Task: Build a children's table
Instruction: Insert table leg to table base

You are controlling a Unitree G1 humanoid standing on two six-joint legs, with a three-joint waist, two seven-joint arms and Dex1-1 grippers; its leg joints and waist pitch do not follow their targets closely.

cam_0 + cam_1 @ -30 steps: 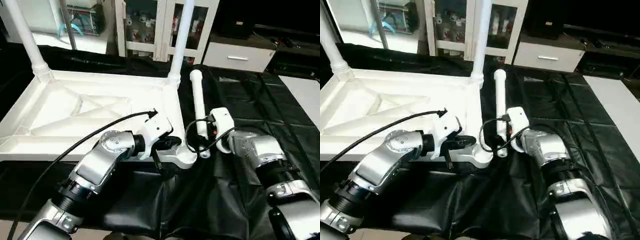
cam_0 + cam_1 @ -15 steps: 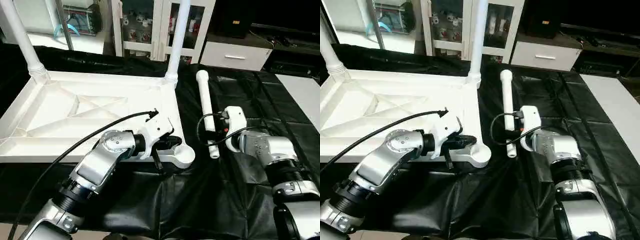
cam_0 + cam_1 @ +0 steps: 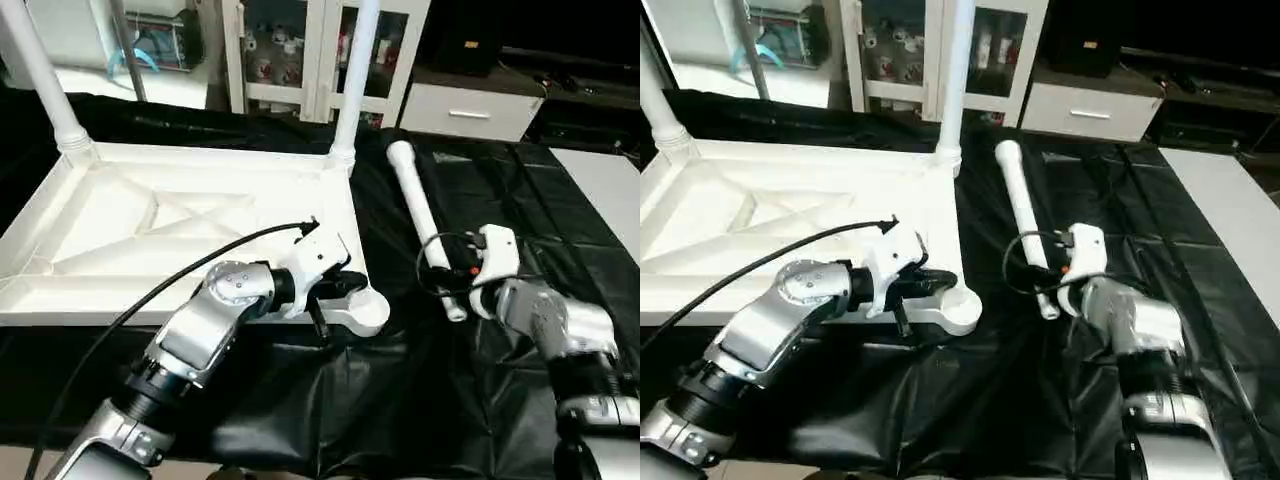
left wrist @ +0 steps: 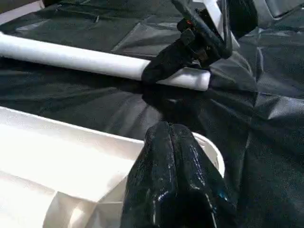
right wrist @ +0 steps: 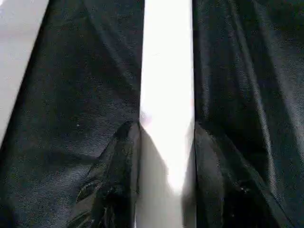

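On black-draped table (image 3: pixel 480 400), I see tabletop (image 3: pixel 150 230) upside down, two legs upright in far sockets (image 3: pixel 352 70) (image 3: pixel 40 70). My left gripper (image 4: pixel 173 137) pinched shut, resting at near right corner socket (image 3: pixel 365 310). My right gripper (image 5: pixel 166 142) clamped around narrow end of loose leg (image 3: pixel 425 225), lying just right of tabletop, both fingers (image 5: pixel 114 156) touching it.
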